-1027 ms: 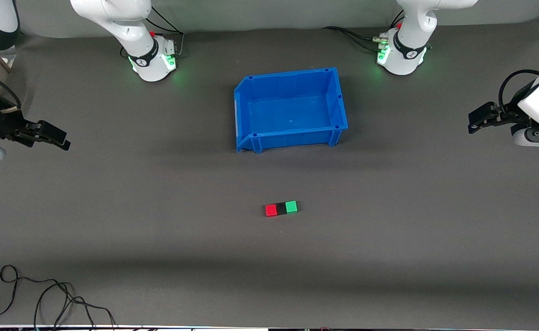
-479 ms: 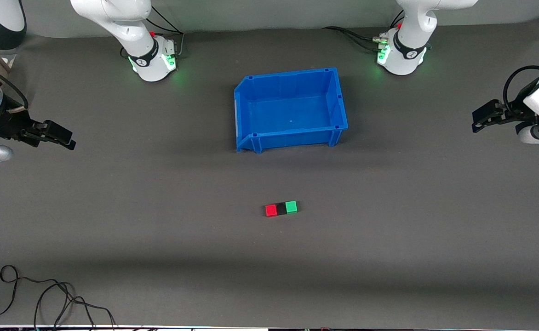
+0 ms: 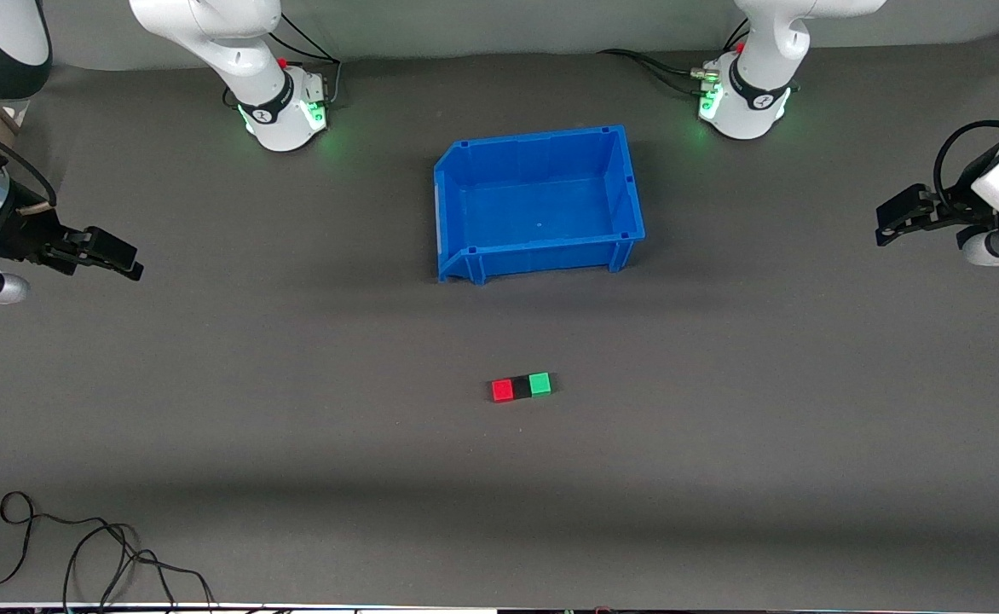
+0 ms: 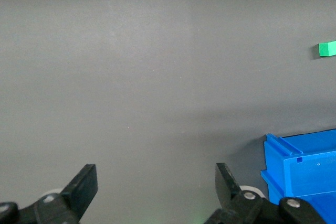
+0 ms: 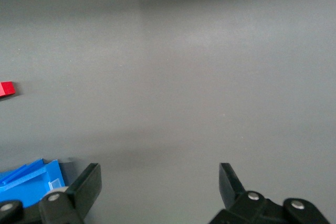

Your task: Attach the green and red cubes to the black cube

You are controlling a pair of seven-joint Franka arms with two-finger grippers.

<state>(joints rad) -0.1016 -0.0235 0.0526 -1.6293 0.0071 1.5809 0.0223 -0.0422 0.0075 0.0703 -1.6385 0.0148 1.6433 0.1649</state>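
Three cubes (image 3: 522,387) unmoved; both grippers slightly shifted.

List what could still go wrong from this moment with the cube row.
1. The red cube, black cube and green cube sit in a touching row, but whether they are truly attached cannot be seen; a nudge might split them.
2. Both hands are open and empty at the table's ends, the left hand and the right hand; a low sweep inward could hit the blue bin.
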